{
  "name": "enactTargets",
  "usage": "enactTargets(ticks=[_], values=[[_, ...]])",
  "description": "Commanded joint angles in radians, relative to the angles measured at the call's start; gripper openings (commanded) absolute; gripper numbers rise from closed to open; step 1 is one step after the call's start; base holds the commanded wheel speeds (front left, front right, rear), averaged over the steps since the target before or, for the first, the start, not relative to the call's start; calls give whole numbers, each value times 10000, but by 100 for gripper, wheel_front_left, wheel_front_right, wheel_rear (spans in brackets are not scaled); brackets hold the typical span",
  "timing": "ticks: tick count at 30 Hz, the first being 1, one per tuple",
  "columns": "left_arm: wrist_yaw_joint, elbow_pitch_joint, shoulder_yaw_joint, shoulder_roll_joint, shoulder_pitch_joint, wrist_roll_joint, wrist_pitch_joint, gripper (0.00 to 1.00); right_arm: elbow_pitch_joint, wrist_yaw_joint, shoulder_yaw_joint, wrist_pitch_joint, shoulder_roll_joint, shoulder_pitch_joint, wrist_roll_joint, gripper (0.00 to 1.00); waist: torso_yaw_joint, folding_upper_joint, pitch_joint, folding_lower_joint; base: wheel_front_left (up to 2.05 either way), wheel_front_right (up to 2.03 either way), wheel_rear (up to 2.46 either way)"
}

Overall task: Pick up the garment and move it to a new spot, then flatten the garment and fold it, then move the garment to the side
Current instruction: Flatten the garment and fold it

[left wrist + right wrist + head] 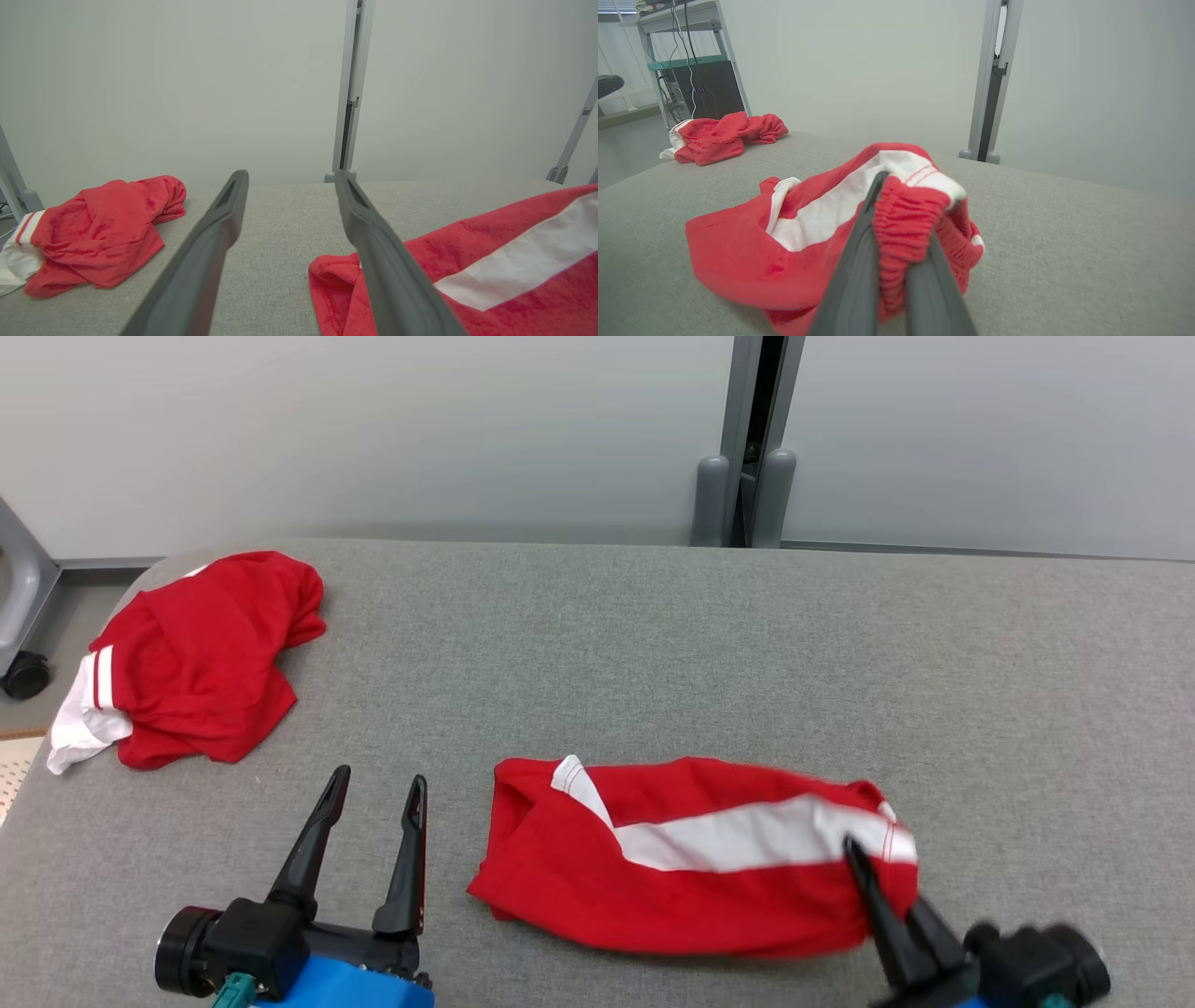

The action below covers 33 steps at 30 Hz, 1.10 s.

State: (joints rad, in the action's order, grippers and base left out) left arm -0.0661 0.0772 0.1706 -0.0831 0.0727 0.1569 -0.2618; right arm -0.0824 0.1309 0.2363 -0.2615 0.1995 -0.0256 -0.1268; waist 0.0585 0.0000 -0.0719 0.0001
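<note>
**Figure: one-handed grip on the garment's end.** The garment point(691, 887), red with a white stripe point(747, 835), lies in a loose, roughly folded band on the near part of the grey table point(653, 644), right of centre. The right gripper point(864, 868) is clamped on the garment's right end. In the right wrist view the gathered elastic hem point(906, 219) bunches between its two dark fingers, and that end stands slightly off the table. The left gripper point(381, 779) hovers just beside the garment's left edge with its jaws spread wide, holding nothing and not touching the cloth. A second red garment point(196, 663) lies crumpled at the table's far left corner, well apart.

The step in hand appears to be a lift or drag of the garment by its right end. To do it well:

- Keep the pinch on the thick elastic, which is less likely to slip out than a single layer.
- Raise the end gently so the layers trail together — a fast pull may open the fold.
- Bring the free left gripper onto the opposite edge if the cloth sags.
- Steer clear of the second garment.
</note>
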Motion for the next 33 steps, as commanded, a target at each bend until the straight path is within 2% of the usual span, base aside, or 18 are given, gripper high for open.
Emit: enactTargets(ticks=[1, 7, 8, 9, 10, 12, 18, 22, 28, 33], values=[[-64, 29, -19, 18, -174, -47, -45, 100, 28, -3, 172, -49, 182, -471, -49, 0, -46, 0, 41, -1, 0, 0, 0], [-165, 53, 3, 112, -199, -120, -47, 100, -404, -3, 224, -50, 383, -1702, -325, 2, -162, 0, 34, -1, 0, 0, 0], [-194, 61, -4, 120, -199, -143, -45, 100, -604, -3, 177, -50, 369, -1786, -386, 41, -192, 0, 31, -1, 0, 0, 0], [-216, 74, -9, 128, -197, -156, -45, 100, -627, -3, 79, -52, 331, -1760, -386, 93, -222, 0, 26, -1, 0, 0, 0], [-237, 90, -14, 139, -197, -165, -45, 100, -632, -3, -71, -52, 258, -1686, -428, 100, -254, 0, 30, -1, 0, 0, 0], [-235, 108, -28, 142, -197, -178, -44, 100, -651, -3, -205, -51, 192, -1663, -448, 100, -281, 0, 37, -1, 0, 0, 0], [-306, 157, -63, 185, -174, -239, -41, 100, 173, -3, -1646, -51, -360, -1316, -90, 100, -401, 0, 34, -1, 0, 0, 0], [-383, 233, 11, 198, -93, -272, -41, 100, 708, -3, -2258, -50, -776, -1087, 213, 100, -450, 0, -19, -1, 0, 0, 0], [-513, 684, 410, 174, 355, -277, -39, 100, 893, -3, -2238, -50, -1135, -693, 478, 100, -554, 0, -113, -1, 0, 0, 0], [-621, 1747, 1152, -64, 1213, 15, 25, 100, 761, -3, -2047, -50, -1209, -516, 575, 100, -616, 0, -217, -1, 0, 0, 0]])
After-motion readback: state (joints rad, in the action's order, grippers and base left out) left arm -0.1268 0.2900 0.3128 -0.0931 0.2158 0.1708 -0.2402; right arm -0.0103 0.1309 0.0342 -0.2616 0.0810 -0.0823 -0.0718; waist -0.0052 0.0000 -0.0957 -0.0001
